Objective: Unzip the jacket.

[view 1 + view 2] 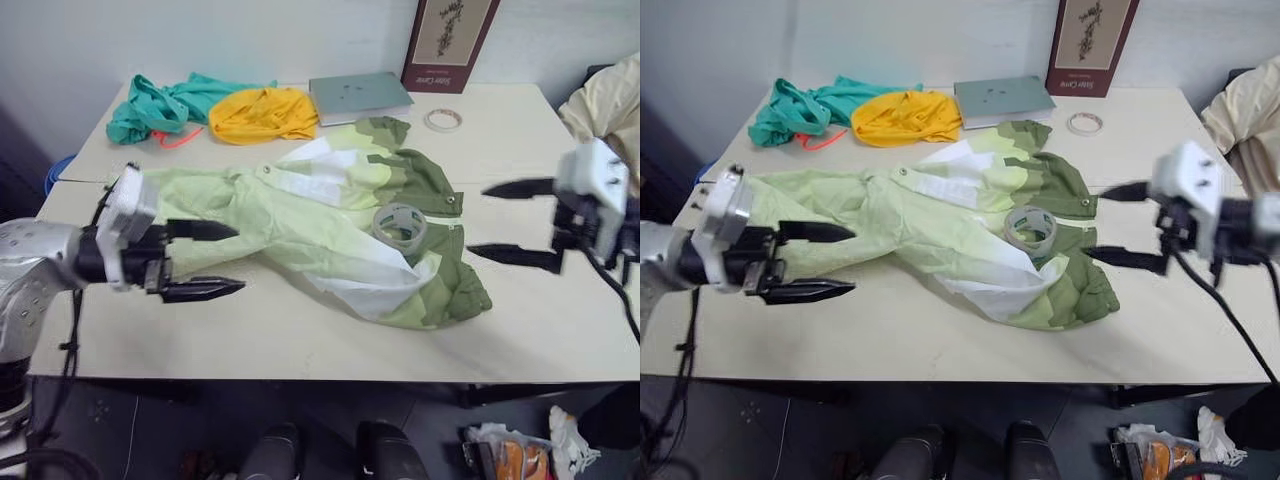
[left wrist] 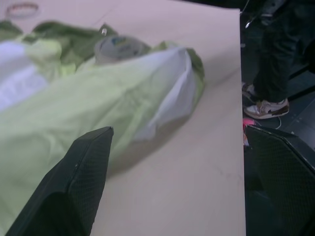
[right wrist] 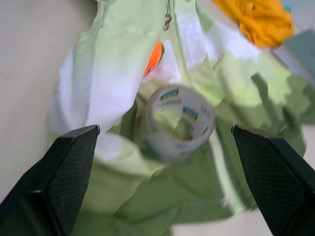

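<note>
The jacket [image 1: 330,215], in wavy bands of pale green, white and olive, lies crumpled across the middle of the table [image 1: 250,335]. A roll of clear tape [image 1: 400,225] rests on its right part. My left gripper [image 1: 240,258] hovers open at the jacket's left end, its fingers pointing right with nothing between them. My right gripper [image 1: 478,220] hovers open just right of the jacket, pointing left toward the tape roll. In the right wrist view the tape roll [image 3: 179,123] sits between my open fingers [image 3: 64,172], and a small metal piece [image 3: 167,20] hangs on the jacket's seam beyond.
At the table's back lie a teal cloth with an orange cord [image 1: 160,105], a yellow cloth [image 1: 262,113], a grey flat case [image 1: 358,95], a framed picture [image 1: 450,40] and a thin tape ring [image 1: 443,120]. Beige cloth [image 1: 610,100] hangs at the right. A person's shoes [image 2: 266,108] stand beside the table.
</note>
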Controlling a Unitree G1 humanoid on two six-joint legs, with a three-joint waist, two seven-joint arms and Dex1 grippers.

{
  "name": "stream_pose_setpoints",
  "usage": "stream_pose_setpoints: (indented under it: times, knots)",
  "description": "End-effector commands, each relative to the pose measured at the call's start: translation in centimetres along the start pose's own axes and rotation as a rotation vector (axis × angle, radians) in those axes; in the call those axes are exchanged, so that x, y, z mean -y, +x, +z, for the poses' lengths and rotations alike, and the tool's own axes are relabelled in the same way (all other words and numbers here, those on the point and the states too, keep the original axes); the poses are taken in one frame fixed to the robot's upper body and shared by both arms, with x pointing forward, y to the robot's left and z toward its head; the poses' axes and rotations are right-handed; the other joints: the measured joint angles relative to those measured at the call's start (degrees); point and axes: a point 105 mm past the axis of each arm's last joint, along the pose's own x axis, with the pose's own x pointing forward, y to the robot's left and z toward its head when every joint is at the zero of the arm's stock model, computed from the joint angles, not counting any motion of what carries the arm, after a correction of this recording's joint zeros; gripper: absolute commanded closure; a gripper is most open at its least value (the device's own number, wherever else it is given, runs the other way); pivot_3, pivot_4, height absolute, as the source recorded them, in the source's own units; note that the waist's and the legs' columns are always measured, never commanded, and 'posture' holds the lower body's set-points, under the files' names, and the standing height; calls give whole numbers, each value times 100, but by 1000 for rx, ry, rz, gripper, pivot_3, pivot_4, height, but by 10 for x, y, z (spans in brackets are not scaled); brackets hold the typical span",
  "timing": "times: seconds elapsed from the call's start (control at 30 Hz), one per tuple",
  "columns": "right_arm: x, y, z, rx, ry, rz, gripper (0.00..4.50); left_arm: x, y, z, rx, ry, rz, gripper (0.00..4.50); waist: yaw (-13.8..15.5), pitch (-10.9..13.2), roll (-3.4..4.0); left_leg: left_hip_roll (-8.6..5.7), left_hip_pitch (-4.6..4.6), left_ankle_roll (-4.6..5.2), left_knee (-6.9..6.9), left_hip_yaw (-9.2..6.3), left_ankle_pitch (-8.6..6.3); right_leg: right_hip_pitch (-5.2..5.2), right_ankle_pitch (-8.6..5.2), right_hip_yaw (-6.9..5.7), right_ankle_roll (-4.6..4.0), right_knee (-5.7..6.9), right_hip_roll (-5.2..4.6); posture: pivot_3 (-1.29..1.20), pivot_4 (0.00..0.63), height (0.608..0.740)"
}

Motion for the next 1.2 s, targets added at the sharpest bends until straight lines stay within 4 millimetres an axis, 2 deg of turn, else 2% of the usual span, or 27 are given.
stream_pose_setpoints:
  times: [0.03, 0.1, 0.2, 0.3, 0.57, 0.67, 0.83, 0.9, 1.0, 1.1, 1.2]
  knots:
    - [3, 30, 3, -42, -128, 101, 17, 2, 21, 4, -9, 60, -70, 0, -34, 1, -1, 0, -3, -1, 1, 1, 1, -2, 0, -1, 0, 0, 3, 0, 150, 740]
    - [14, 49, -2, -81, -175, 122, 409, 4, 32, 5, -16, 98, -114, 0, -94, 3, -5, -2, -6, -1, 1, 1, 1, -6, 0, -1, 0, 28, 4, 0, 150, 740]
    - [26, 73, -27, -206, -255, 163, 1299, 4, 44, 6, -26, 147, -164, 0, -125, 8, -14, -8, -13, 1, 3, 0, 1, -12, 0, -3, 0, 28, 3, 0, 150, 740]
    - [27, 83, -39, -262, -291, 242, 1299, 5, 47, 5, -41, 170, -191, 0, -130, 9, -14, -8, -15, 1, 2, -1, 1, -17, 0, -6, 0, 27, 4, 0, 150, 740]
    - [32, 105, -53, -338, -370, 322, 1299, 6, 52, 4, -49, 208, -197, 0, -175, 9, -15, -6, -19, -2, 13, -8, 3, -18, 0, -11, 0, 32, 5, 0, 150, 740]
    - [32, 111, -58, -352, -358, 337, 1954, 6, 54, 4, -44, 214, -192, 0, -203, 9, -15, -7, -19, -2, 13, -11, 3, -17, 0, -12, 0, 34, 5, 0, 150, 740]
    - [29, 113, -60, -345, -350, 368, 3656, 5, 56, 4, -40, 225, -181, 0, -252, 9, -14, -7, -19, -3, 13, -16, 3, -17, 0, -17, 0, 35, 4, 0, 150, 740]
    - [31, 110, -56, -327, -340, 359, 4388, 5, 56, 4, -37, 229, -178, 0, -261, 9, -14, -7, -19, -3, 13, -16, 3, -17, 0, -17, 0, 36, 4, 0, 150, 740]
    - [44, 92, -51, -314, -333, 288, 4459, 5, 57, 5, -35, 236, -178, 0, -257, 10, -13, -6, -20, -4, 13, -16, 4, -18, 0, -19, 0, 35, 5, 0, 150, 740]
    - [69, 54, -51, -335, -298, 99, 4459, 5, 58, 4, -34, 239, -178, 0, -216, 10, -13, -10, -25, -4, 15, -22, 4, -19, 0, -22, 0, 35, 0, 0, 150, 740]
    - [87, 3, -60, -400, -226, -89, 4459, 4, 58, 3, -33, 242, -175, 0, -97, 10, -13, -17, -31, -4, 16, -27, 3, -20, 0, -24, 0, 32, -6, 0, 150, 740]
